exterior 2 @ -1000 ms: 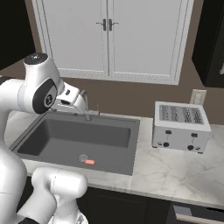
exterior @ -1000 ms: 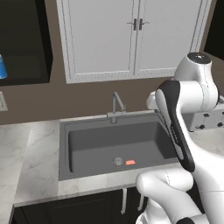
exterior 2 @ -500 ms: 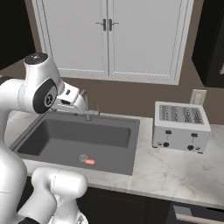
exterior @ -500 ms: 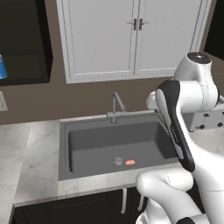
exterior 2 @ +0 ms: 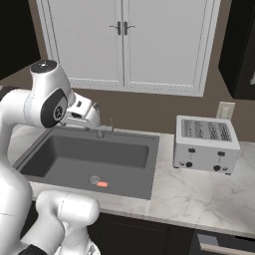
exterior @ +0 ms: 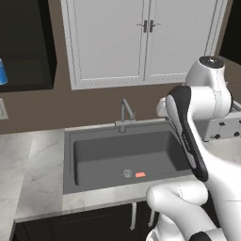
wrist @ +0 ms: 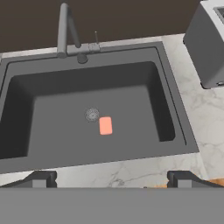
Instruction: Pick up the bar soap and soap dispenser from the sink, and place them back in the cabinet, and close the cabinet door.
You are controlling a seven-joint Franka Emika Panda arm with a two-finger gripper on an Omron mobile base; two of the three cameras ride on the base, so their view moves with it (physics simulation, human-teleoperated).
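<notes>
**Bar soap on the sink floor, end effector raised**

The bar soap (wrist: pixel 105 125) lies flat in the sink (wrist: pixel 173 105), just beside the drain (wrist: pixel 92 115). The end effector (wrist: pixel 111 178) hangs above the near rim with its fingers (wrist: pixel 40 178) spread wide, holding nothing. A toaster (exterior 2: pixel 205 143) stands on the marble countertop (exterior 2: pixel 199 191). The soap dispenser (exterior: pixel 2 72) sits in the open dark cabinet (exterior: pixel 28 42).

The sink (wrist: pixel 175 105) looks matt dark grey, its faucet (wrist: pixel 64 29) brushed metal. The countertop (exterior 2: pixel 209 191) is veined, polished marble. The bar soap (wrist: pixel 105 125) looks smooth, matt orange-red.
</notes>
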